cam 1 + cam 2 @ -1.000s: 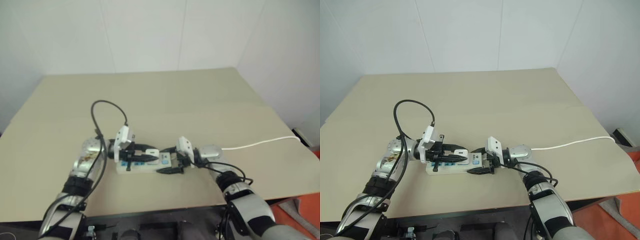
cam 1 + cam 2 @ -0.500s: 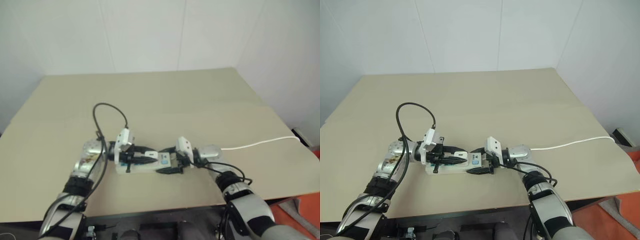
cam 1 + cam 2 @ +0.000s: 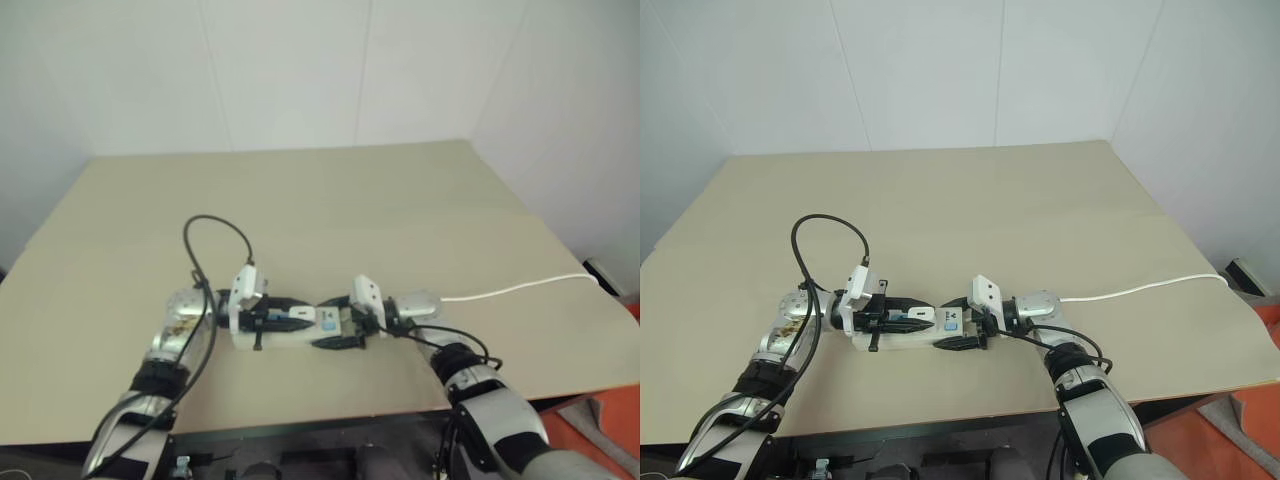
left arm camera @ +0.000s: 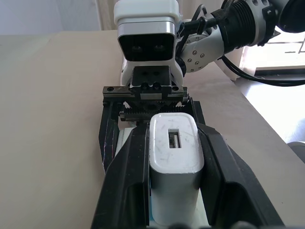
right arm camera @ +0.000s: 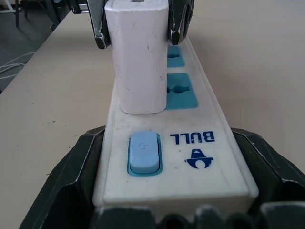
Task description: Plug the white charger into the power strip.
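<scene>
Gripping smooth blocky white charger [image 5: 138, 57], left claw [image 4: 174, 191], flat plastic power strip [image 5: 190, 143]

Head eyes look down; wrist cameras face each other (close) along the power strip [image 5: 167, 143].

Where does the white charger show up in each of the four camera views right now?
Left eye view: white charger low centre, between the two grippers.
Right eye view: low, left of centre.
Left wrist view: bottom centre, clamped between black fingers.
Right wrist view: upper centre, standing on the strip.
Shared landmark: the power strip beneath it.
</scene>
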Robot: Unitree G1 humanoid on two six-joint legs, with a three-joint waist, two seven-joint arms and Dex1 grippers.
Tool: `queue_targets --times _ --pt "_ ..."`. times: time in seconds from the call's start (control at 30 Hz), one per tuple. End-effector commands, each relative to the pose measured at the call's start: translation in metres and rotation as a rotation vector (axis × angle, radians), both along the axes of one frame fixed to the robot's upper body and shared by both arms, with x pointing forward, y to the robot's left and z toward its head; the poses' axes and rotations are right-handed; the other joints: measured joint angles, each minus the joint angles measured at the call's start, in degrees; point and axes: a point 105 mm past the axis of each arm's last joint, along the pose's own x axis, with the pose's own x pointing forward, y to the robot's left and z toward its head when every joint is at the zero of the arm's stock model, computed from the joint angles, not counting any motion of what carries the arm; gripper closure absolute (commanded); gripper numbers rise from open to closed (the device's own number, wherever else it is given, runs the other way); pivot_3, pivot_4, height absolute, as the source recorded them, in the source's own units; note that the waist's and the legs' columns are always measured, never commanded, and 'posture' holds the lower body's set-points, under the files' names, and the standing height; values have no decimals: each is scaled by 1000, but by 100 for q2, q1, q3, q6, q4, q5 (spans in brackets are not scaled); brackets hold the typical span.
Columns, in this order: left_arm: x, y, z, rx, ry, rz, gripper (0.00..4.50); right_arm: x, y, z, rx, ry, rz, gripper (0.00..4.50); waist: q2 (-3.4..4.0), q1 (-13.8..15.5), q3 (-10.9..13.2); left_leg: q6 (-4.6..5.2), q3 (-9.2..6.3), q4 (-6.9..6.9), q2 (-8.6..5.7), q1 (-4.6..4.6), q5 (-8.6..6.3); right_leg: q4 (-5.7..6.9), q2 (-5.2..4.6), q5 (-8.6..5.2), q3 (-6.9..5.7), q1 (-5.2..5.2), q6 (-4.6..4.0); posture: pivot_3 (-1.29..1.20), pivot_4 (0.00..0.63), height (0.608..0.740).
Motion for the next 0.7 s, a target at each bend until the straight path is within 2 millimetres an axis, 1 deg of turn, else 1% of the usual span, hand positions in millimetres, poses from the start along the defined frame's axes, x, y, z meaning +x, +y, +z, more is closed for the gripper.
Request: queue_targets --times 0.03,0.07,0.17,0.37,0.4,0.53,0.63,0.7 --pt "4 10 -24 92 137 88 3124 -1 6 9 29 -21 26 1085 1 7 -1 0 0 0 0 0 0 0 0 0 0 0 0 0 150 740" --pt "4 9 -20 92 138 75 2745 -1 6 9 29 -21 27 1085 2 4 -1 0 0 0 0 0 0 1 0 0 0 1 0 0 150 740" --pt "5 6 -1 58 124 45 1921 -1 7 9 31 -21 30 1085 3 -8 -1 0 0 -1 0 -5 0 1 1 0 1 -5 1 0 150 740" --pt "9 -1 55 -70 28 22 139 -2 7 8 33 -16 33 1085 1 -4 3 0 0 -7 1 -12 -1 -7 0 1 1 -10 -2 0 150 740" --pt "8 0 64 -82 7 19 5 -2 7 8 33 -15 33 1085 1 -4 3 0 0 -7 1 -13 -1 -6 0 1 0 -10 -1 0 150 740" --pt "5 6 100 -133 -22 15 5 -2 7 8 35 -13 31 1085 1 -20 3 -4 0 -13 2 -9 -3 -10 2 0 2 -10 0 0 150 740" --pt "5 14 117 -144 -77 44 5 -2 7 8 33 -2 33 1085 2 -17 3 -4 0 -20 3 -8 -3 -14 2 -1 2 -10 1 0 150 740" --pt "5 22 123 -149 -91 67 0 -2 6 7 27 3 30 360 2 -15 4 -4 0 -20 2 -8 -3 -16 1 -1 1 -10 1 0 150 740"
